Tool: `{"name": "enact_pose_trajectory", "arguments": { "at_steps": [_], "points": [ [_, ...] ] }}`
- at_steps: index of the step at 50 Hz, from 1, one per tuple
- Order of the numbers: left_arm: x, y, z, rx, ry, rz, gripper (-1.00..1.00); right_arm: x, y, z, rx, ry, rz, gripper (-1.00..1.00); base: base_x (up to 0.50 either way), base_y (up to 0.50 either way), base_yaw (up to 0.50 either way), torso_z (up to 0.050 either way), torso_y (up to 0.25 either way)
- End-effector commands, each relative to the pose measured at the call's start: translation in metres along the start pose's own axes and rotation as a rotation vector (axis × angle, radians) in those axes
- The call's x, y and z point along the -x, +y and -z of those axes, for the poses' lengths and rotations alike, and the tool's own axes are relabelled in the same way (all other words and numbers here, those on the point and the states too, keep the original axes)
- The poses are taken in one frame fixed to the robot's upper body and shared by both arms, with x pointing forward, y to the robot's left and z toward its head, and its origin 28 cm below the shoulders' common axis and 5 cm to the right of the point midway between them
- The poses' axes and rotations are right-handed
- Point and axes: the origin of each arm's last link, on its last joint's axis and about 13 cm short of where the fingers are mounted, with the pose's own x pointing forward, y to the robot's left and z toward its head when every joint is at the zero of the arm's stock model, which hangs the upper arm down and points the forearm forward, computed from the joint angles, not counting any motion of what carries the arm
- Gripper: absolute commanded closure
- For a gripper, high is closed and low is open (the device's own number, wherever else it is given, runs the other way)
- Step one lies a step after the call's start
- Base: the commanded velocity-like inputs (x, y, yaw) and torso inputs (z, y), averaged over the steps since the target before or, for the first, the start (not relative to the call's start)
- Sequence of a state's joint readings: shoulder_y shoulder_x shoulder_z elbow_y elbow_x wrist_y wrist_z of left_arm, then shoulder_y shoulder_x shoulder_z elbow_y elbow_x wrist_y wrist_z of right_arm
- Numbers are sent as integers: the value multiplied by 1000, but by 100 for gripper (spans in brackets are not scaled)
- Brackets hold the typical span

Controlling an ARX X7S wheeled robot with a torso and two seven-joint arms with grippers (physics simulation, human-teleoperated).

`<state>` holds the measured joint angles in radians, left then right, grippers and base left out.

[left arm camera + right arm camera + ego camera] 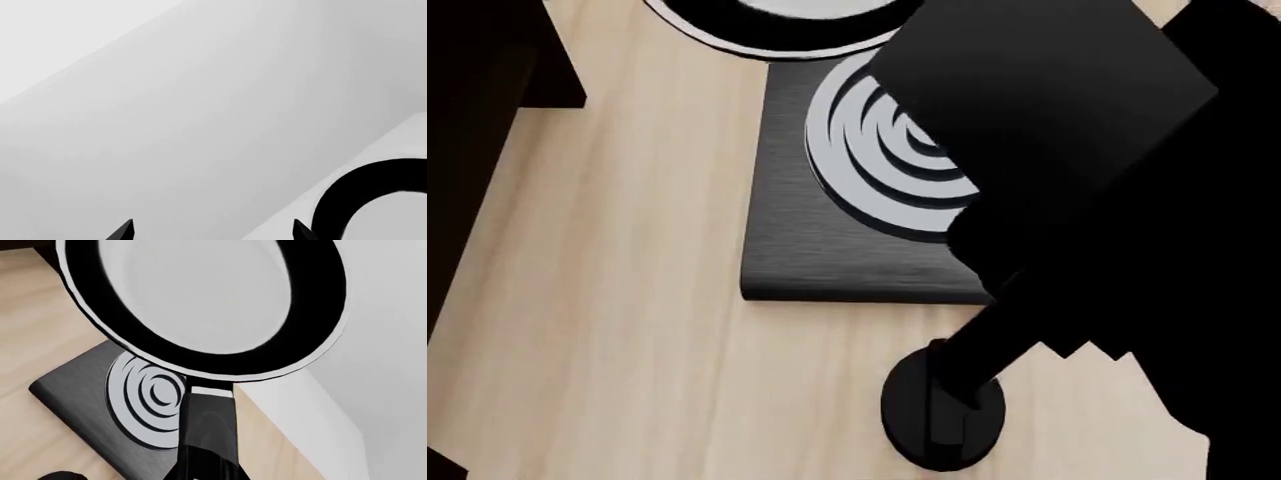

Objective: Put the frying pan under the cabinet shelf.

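Note:
The frying pan (200, 295) is round and black with a thin light rim and a pale glossy inside. Its long black handle (207, 430) runs down into my right gripper (203, 475), which is shut on it; the fingertips show on either side of the handle. The pan hangs over the far part of the black square plate. In the head view only the pan's rim (774, 35) shows at the top edge. The dark cabinet shelf (474, 120) stands at the left. My left gripper (213, 231) is open and empty, facing pale grey surfaces.
The black square plate with concentric rings (827, 240) lies on the light wooden table (614, 330). My right arm (1121, 200) hides the table's right side. A round black object (941, 415) sits below it. A black curved band (360, 190) shows in the left wrist view.

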<state>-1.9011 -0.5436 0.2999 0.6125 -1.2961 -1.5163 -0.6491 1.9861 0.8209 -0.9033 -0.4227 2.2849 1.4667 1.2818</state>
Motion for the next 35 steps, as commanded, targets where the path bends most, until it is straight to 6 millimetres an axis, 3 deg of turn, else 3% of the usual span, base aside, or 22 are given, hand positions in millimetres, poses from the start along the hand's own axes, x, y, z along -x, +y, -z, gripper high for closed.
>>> {"name": "enact_pose_trajectory", "arguments": {
  "at_steps": [1,17,35],
  "points": [
    [2,1,0,2,0,-3,-100,6,0,-10,60,-45,48,100,0,0,0,0,0],
    [6,3,0,6,2,-12,-100,12,9,-19,118,-60,-12,100,0,0,0,0,2],
    [8,3,0,5,1,-13,-100,7,20,-14,148,-33,-77,100,0,0,0,1,1]
  ]
}}
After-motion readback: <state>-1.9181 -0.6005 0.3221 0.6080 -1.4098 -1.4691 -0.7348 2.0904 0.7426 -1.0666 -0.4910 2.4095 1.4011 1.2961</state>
